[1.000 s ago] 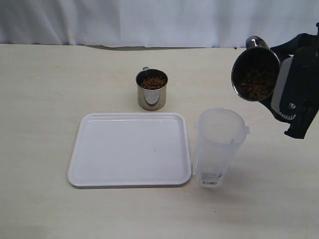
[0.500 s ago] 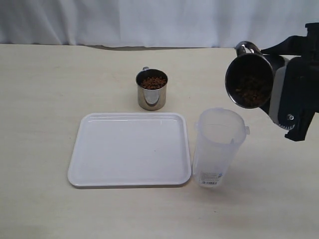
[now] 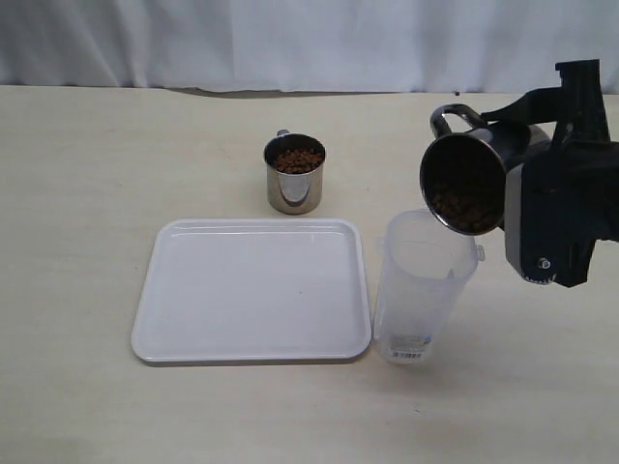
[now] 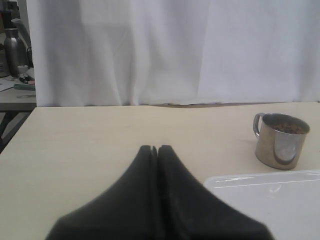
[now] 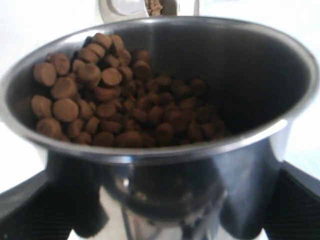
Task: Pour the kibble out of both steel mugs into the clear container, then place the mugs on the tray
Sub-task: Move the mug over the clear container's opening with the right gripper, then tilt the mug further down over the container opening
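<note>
First pour in hand: the right end effector [image 3: 522,179] clasped a steel mug [image 3: 464,179], tipped over the clear container [image 3: 423,290] at the tray's [image 3: 251,290] three o'clock — kibble [image 3: 466,208] heaped at its lip. Next, more tilt seemed needed. The full mug [image 3: 294,179] stood at twelve o'clock; the left end effector [image 4: 154,150] was closed, empty.

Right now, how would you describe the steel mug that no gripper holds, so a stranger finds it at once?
Find the white tray. Just behind its far edge stands a short steel mug, upright, holding brown kibble. The other mug hangs tilted in the right gripper over the clear container; this one stands free.
</note>
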You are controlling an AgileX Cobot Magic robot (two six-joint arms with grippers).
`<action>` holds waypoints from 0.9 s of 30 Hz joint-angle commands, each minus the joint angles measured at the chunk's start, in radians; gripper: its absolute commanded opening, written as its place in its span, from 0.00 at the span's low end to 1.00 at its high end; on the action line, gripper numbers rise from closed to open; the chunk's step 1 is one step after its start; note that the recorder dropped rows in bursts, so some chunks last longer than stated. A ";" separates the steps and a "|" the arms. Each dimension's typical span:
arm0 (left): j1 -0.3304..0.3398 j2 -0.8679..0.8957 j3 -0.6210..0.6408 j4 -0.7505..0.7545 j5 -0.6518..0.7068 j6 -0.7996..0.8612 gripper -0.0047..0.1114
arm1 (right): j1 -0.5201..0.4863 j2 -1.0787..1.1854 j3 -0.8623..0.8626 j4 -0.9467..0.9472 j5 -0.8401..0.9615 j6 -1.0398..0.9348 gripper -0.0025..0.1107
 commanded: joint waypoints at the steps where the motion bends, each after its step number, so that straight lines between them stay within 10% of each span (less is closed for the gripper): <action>1: 0.004 -0.004 0.003 -0.003 -0.016 0.003 0.04 | 0.003 -0.007 0.003 0.010 0.024 -0.021 0.07; 27: 0.004 -0.004 0.003 0.000 -0.016 0.003 0.04 | 0.003 -0.007 -0.001 0.010 -0.002 -0.129 0.07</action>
